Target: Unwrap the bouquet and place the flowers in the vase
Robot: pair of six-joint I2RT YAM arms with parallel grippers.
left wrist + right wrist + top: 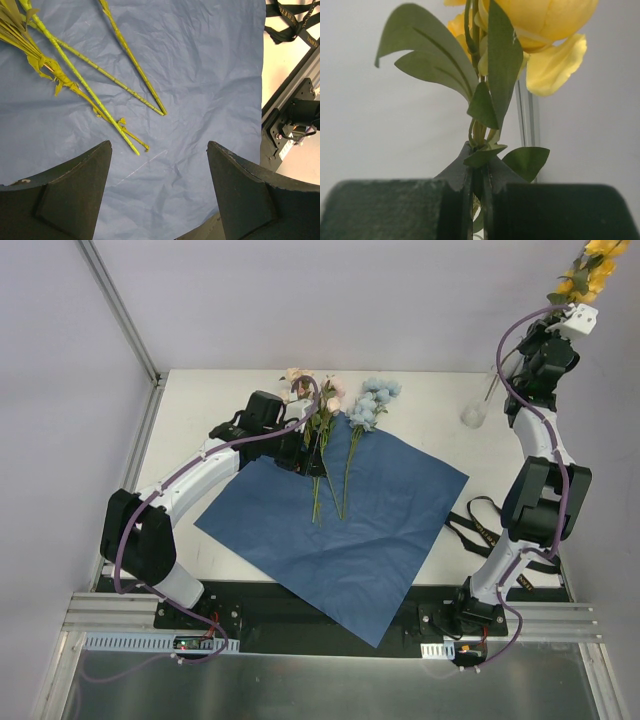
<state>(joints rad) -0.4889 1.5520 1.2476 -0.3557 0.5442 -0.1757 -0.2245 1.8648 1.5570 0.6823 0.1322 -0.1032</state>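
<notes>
The bouquet lies unwrapped: a blue paper sheet is spread flat on the table. Pink and cream flowers and pale-blue flowers rest at its far edge, stems lying on the paper. My left gripper hovers open well above the paper near the stem ends, nothing between its fingers. My right gripper is raised high at the far right, shut on the stem of a yellow flower spray held upright. The clear glass vase stands on the table below and left of it.
A black ribbon lies on the table right of the paper, near the right arm's base. White walls and a metal frame post enclose the table. The aluminium rail runs along the near edge.
</notes>
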